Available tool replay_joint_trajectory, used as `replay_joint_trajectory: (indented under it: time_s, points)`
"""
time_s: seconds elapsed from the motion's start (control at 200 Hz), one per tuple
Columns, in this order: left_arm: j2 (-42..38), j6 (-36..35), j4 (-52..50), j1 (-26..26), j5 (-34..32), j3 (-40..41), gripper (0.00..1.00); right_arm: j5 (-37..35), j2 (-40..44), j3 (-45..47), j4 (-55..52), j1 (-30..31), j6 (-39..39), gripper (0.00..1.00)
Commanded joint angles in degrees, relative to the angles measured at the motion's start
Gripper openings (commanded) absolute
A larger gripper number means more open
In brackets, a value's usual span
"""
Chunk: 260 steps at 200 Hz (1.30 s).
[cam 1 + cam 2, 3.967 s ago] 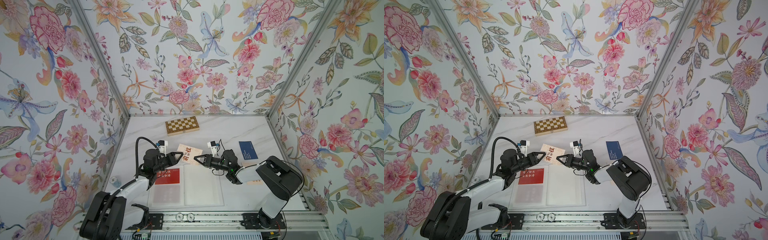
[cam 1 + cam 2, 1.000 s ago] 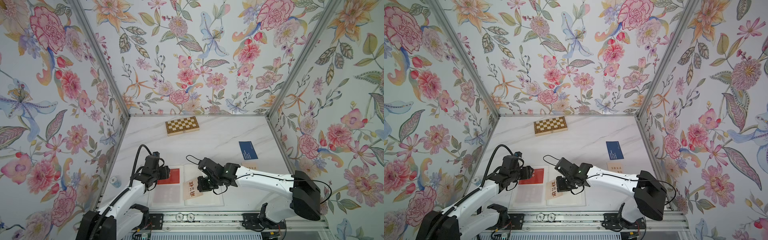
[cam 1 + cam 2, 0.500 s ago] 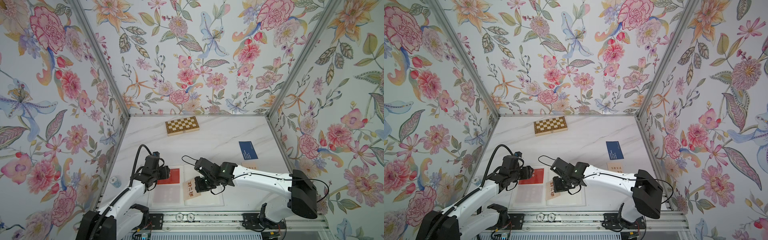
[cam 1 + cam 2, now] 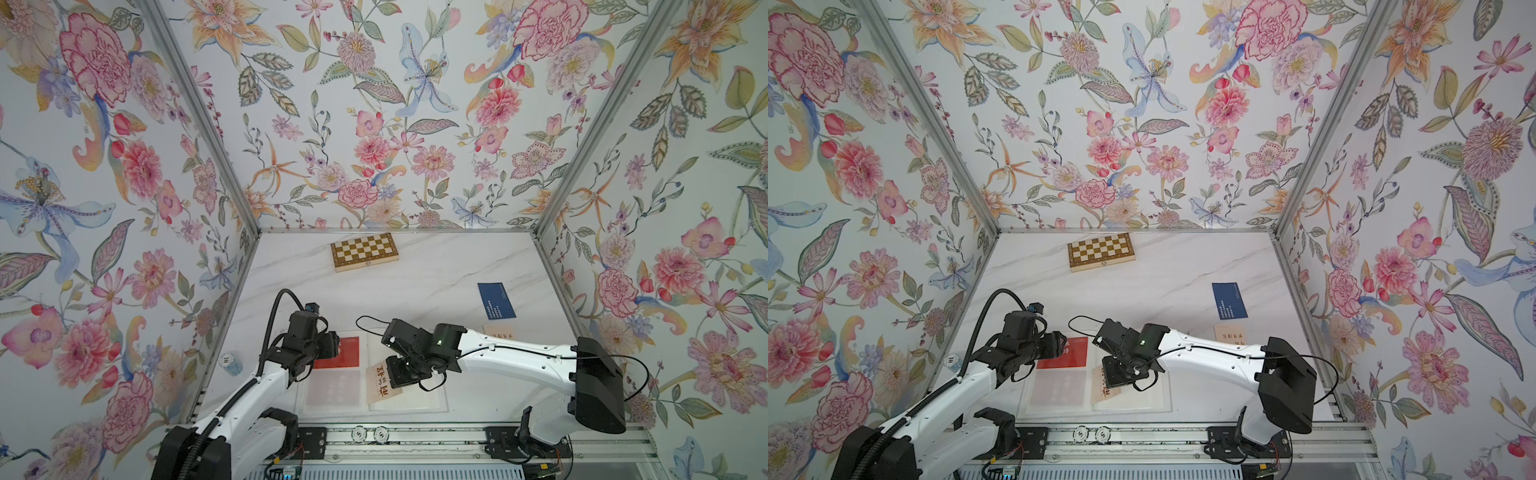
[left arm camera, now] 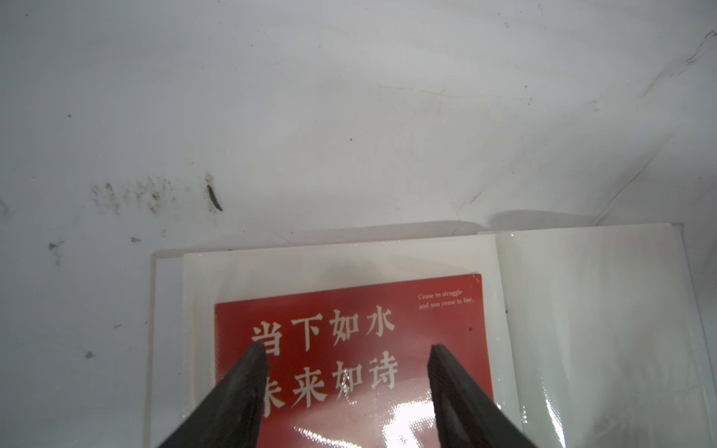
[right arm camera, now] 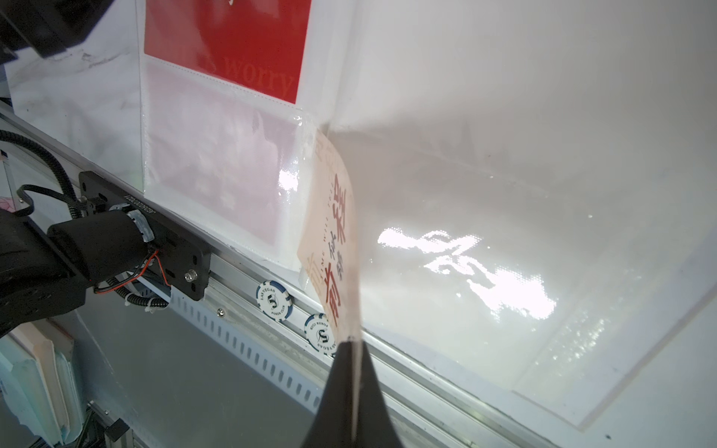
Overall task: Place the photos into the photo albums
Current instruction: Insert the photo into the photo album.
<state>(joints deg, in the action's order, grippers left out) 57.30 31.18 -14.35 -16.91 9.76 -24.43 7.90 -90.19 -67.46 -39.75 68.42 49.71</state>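
At the near edge of the table (image 4: 436, 270), the open album (image 4: 415, 405) lay flat, and the right gripper (image 6: 351, 347) had its jaws pinched tight on the near short end of a cream card (image 6: 333, 232). The card stood on edge and bowed, its long axis running straight out from the jaws toward the album's middle fold, where its far corner touched the plastic beside the lower pocket (image 6: 217, 174) of the left page; whether that corner was inside could not be told. The right arm was plainly the nearer one. The left gripper (image 5: 345, 353) hung with jaws wide and empty over a red card (image 5: 446, 322) sleeved in that page's upper half. A navy card (image 4: 496, 301) waited well apart
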Motion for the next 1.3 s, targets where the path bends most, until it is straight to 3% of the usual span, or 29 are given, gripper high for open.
replay_joint_trajectory:
  time_s: [0.0, 0.901, 1.296]
  points:
    - [-0.57, -0.85, -0.18, -0.49, -1.29, 1.13, 0.65, -1.21, -1.04, -0.96, -2.27, 0.55, 0.55, 0.00]
    - [-0.52, -1.23, -0.84, -0.50, -0.63, -0.01, 0.65, -3.93, -2.89, -1.25, -1.82, 0.96, 1.16, 0.00]
    - [-1.29, -1.15, -1.77, -0.43, -1.24, 0.34, 0.65, -2.28, -2.93, 3.65, 5.86, -0.11, 1.88, 0.00]
